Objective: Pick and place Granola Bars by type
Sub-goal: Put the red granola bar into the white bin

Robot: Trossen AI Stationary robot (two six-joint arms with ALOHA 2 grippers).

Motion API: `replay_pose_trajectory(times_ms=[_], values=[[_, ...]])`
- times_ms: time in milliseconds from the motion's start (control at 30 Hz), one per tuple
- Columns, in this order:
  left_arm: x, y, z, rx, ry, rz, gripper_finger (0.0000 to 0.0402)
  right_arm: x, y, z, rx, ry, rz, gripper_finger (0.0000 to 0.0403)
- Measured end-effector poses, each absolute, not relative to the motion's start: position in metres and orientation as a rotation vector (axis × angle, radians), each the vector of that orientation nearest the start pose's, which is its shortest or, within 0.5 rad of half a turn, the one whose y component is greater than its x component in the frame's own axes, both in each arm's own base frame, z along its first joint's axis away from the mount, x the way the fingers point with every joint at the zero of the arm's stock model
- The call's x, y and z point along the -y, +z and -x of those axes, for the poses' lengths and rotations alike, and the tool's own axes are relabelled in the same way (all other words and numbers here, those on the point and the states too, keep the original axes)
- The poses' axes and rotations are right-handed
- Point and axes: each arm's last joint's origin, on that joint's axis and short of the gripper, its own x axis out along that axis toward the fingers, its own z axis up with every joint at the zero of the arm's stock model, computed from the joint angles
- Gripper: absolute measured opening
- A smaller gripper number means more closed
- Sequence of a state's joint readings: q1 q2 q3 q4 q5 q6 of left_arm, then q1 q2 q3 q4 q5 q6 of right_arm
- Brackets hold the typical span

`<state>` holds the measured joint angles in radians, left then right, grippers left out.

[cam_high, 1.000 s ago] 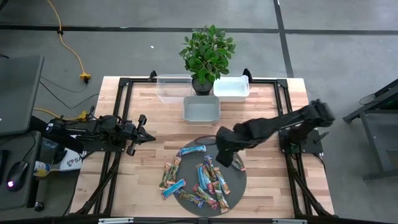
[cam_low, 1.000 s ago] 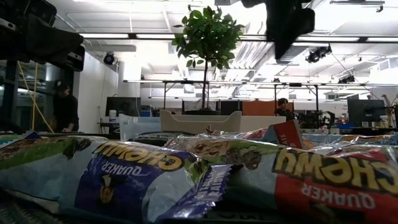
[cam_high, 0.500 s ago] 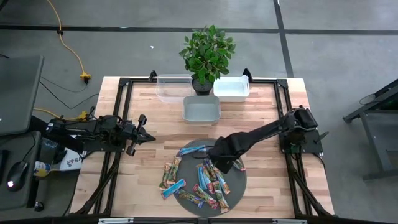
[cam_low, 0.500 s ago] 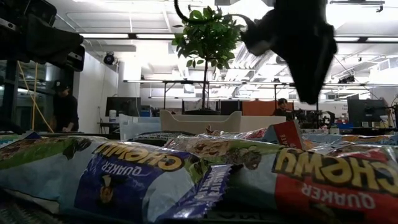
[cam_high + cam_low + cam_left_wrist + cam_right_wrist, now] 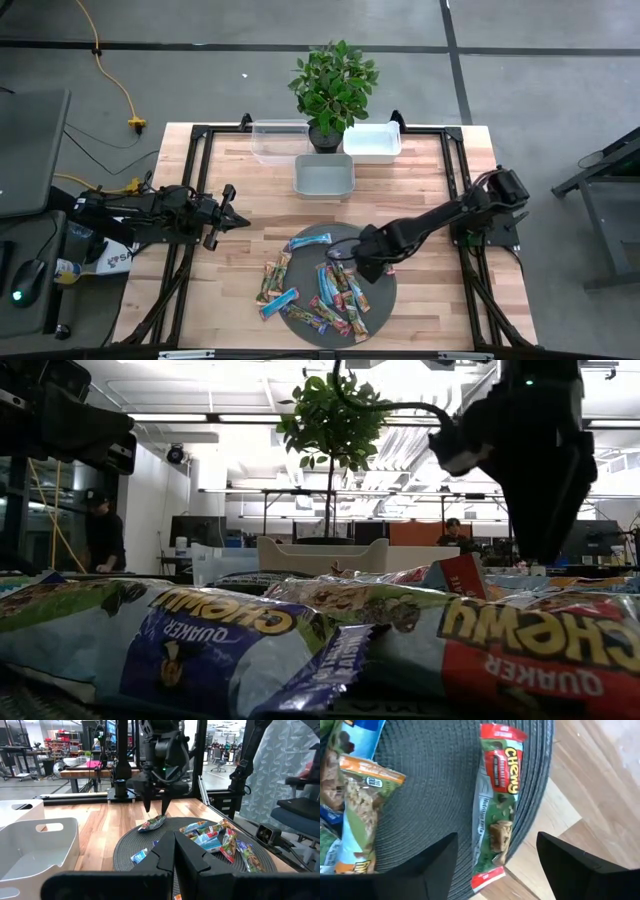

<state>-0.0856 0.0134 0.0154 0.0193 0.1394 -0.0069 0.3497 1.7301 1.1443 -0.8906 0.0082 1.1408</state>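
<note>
Right gripper (image 5: 372, 268) fingers (image 5: 435, 865) spread wide, hanging just above a red and green bar (image 5: 495, 805) at the right edge of the round dark mat (image 5: 383, 293). More bars (image 5: 335, 285) are scattered across the mat and left of it. Left gripper (image 5: 228, 214), clenched empty, waits far left
</note>
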Motion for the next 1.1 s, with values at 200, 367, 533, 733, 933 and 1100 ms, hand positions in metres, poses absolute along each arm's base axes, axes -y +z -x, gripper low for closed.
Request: replay_pose_trajectory(times_ms=[200, 367, 533, 733, 933, 1100], values=[[0.012, 0.170, -0.097, 0.021, -0.225, 0.006, 0.0001, -0.102, 0.169, -0.285, -1.362, -0.512, -0.683, 0.0268], [0.012, 0.170, -0.097, 0.021, -0.225, 0.006, 0.0001, -0.102, 0.160, -0.284, -1.327, -0.496, -0.703, 0.0269], [0.012, 0.170, -0.097, 0.021, -0.224, 0.006, 0.0001, -0.100, 0.154, -0.281, -1.322, -0.517, -0.704, 0.0269], [0.012, 0.170, -0.097, 0.021, -0.224, 0.006, 0.0001, -0.101, 0.150, -0.280, -1.315, -0.502, -0.703, 0.0268], [0.012, 0.170, -0.097, 0.021, -0.222, 0.006, 0.0001, -0.104, 0.151, -0.280, -1.312, -0.467, -0.678, 0.0268], [0.012, 0.170, -0.097, 0.021, -0.221, 0.006, 0.0001, -0.106, 0.151, -0.279, -1.319, -0.439, -0.636, 0.0268]])
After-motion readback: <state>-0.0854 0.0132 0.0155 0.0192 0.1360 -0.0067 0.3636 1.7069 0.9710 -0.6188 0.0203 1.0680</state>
